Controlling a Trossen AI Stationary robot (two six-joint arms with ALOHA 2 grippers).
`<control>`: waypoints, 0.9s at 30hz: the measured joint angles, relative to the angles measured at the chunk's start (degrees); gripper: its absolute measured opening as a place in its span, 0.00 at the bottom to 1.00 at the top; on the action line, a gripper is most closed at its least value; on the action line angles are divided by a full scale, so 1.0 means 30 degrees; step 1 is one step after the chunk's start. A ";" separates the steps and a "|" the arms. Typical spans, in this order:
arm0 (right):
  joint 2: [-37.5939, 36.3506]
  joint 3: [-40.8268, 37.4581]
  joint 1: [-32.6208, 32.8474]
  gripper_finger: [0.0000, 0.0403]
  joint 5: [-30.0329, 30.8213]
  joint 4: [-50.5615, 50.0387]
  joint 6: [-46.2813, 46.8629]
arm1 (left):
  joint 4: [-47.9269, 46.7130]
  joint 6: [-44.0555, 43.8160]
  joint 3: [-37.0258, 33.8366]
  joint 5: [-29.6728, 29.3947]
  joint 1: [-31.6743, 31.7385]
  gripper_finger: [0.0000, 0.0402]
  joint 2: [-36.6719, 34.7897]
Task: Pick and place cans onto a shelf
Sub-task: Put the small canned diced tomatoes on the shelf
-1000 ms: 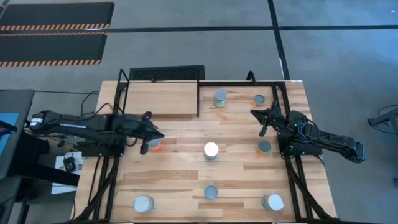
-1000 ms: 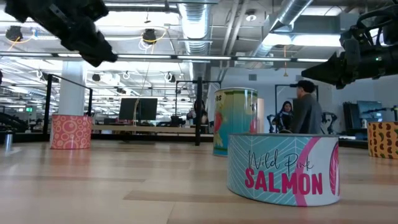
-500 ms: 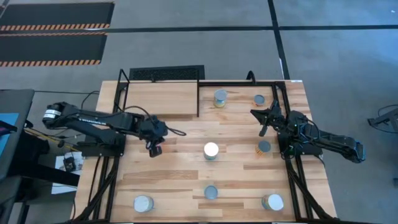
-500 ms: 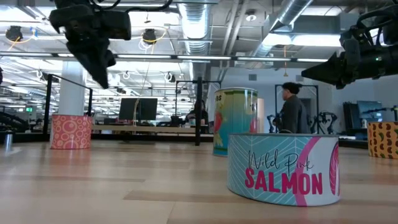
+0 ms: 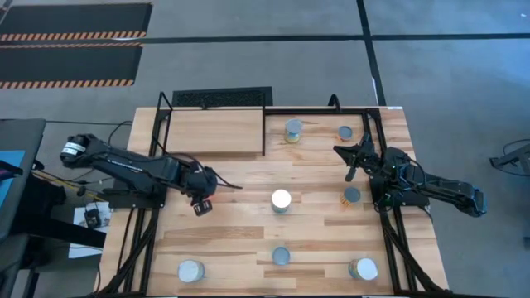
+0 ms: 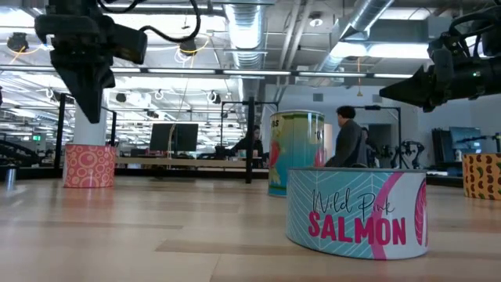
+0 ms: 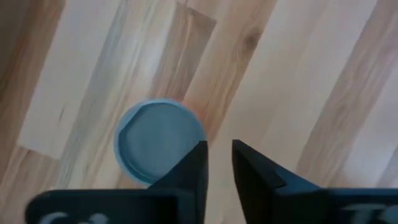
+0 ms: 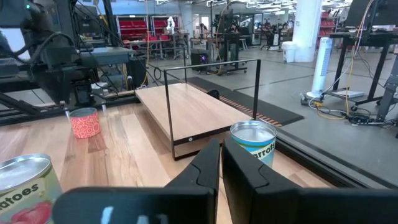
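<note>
Reaching for: the pink can [image 6: 89, 165] on the left side of the table [image 5: 248, 240], in front of the shelf [image 5: 215, 132] and apart from it. From above it is hidden under the left gripper.
Can, close up: upright, its pale round top shows left of centre in the left wrist view; nothing grips it.
Change: a second ago the left arm lay level, its gripper just beside the can; now the wrist has tipped over and points down at it.
Meaning: this looks like the approach to a top-down pick, but no lift has begun.
Left gripper [image 7: 219, 146]: above the can and off to one side of its top. One finger [image 7: 194, 168] overlaps the rim in the wrist view; whether it touches, I cannot tell.
Left jaws: parted by a narrow gap only — far less than the can's width, nothing between them. They must spread and centre before closing.
Shelf: bare light board, no can on it.
Other cans: seven scattered over the table, one white-topped [image 5: 281, 199] at the middle.
Right gripper [image 5: 344, 161]: waiting over the table's right side, fingers all but pressed together, pinching nothing.
</note>
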 joint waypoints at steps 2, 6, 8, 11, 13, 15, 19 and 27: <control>0.0000 0.0000 0.0000 0.11 0.0007 0.0004 0.0000 | 0.0059 0.0228 0.0000 -0.0213 -0.0176 0.22 0.0635; -0.0004 -0.0001 0.0000 0.11 0.0007 0.0028 0.0000 | 0.0060 0.0966 0.0000 -0.1244 -0.0435 0.30 0.2366; 0.0000 0.0000 0.0000 0.11 0.0007 0.0032 0.0000 | 0.0106 0.0995 0.0000 -0.1732 -0.0443 0.32 0.3152; 0.0000 -0.0007 -0.0003 0.11 0.0007 0.0032 0.0000 | 0.0134 0.1034 0.0000 -0.2145 -0.0443 0.34 0.4139; 0.0000 -0.0007 0.0000 0.11 0.0007 0.0032 0.0000 | 0.0111 0.1039 0.0059 -0.2286 -0.0443 0.33 0.4575; 0.0000 -0.0006 0.0000 0.11 0.0002 0.0032 0.0000 | 0.0097 0.1039 0.0108 -0.2322 -0.0456 0.30 0.4848; 0.0000 -0.0006 -0.0003 0.11 0.0000 0.0032 0.0000 | -0.0659 0.1911 0.0684 -0.2235 -0.0424 0.13 0.4970; -0.0005 -0.0004 0.0000 0.11 0.0000 0.0025 0.0000 | -0.0607 0.4590 0.3578 -0.0829 0.3154 0.01 0.3722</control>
